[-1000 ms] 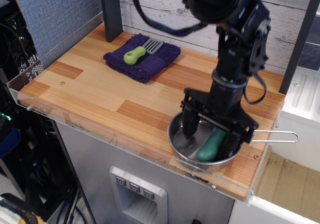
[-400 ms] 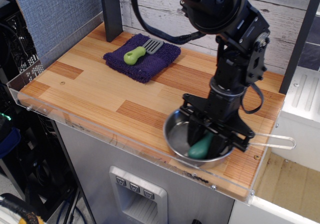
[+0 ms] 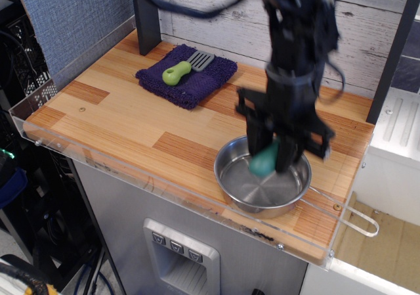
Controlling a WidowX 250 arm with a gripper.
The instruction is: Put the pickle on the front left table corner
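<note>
My gripper (image 3: 270, 156) hangs over the steel pan (image 3: 244, 186) at the front right of the table and is shut on the dark teal-green pickle (image 3: 264, 160). The pickle's lower end shows between the fingers, lifted above the pan's floor. The arm is blurred by motion. The front left table corner (image 3: 39, 119), striped wood behind a clear acrylic rim, lies far to the left of the gripper.
A purple cloth (image 3: 187, 75) at the back holds a spatula with a lime-green handle (image 3: 177, 73). The pan's wire handle (image 3: 344, 217) points to the front right and juts past the table edge. A dark post (image 3: 146, 12) stands at the back left.
The gripper closed on the pickle in the pan and lifted it up and slightly left. The pan turned, so its handle swung from pointing right toward the front right edge.
</note>
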